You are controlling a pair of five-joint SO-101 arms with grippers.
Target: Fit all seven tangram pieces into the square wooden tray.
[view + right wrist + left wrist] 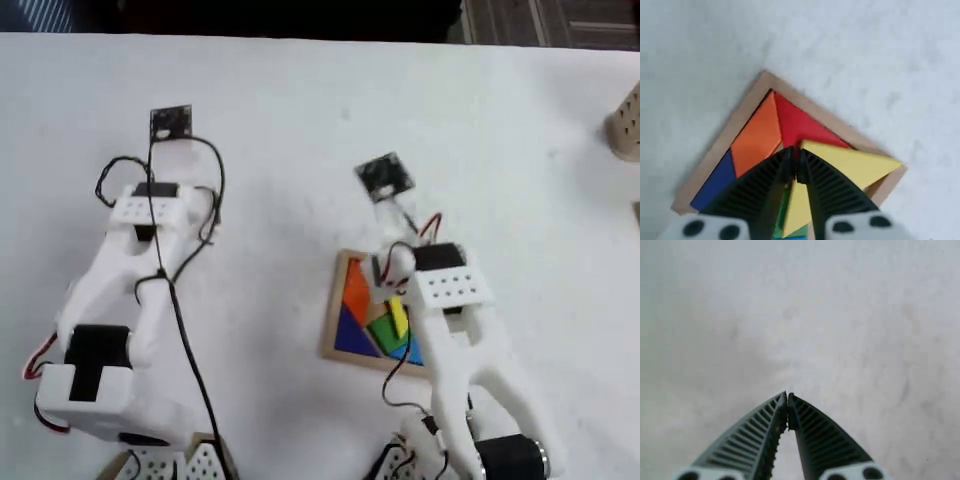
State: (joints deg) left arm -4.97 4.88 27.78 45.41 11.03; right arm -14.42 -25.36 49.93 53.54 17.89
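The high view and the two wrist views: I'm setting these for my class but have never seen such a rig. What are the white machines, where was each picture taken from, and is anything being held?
These are two white robot arms, side by side at a white table. The high view comes from a fixed camera looking down. In it the left arm is over bare table and the right arm is over a square wooden tray.

Each wrist view comes from a camera on that arm, looking along its hand. The left hand is shut on nothing. The right hand is shut too, with its tips at a yellow triangle whose corner sticks out over the tray's rim. Orange, red, blue and green pieces lie inside the tray.
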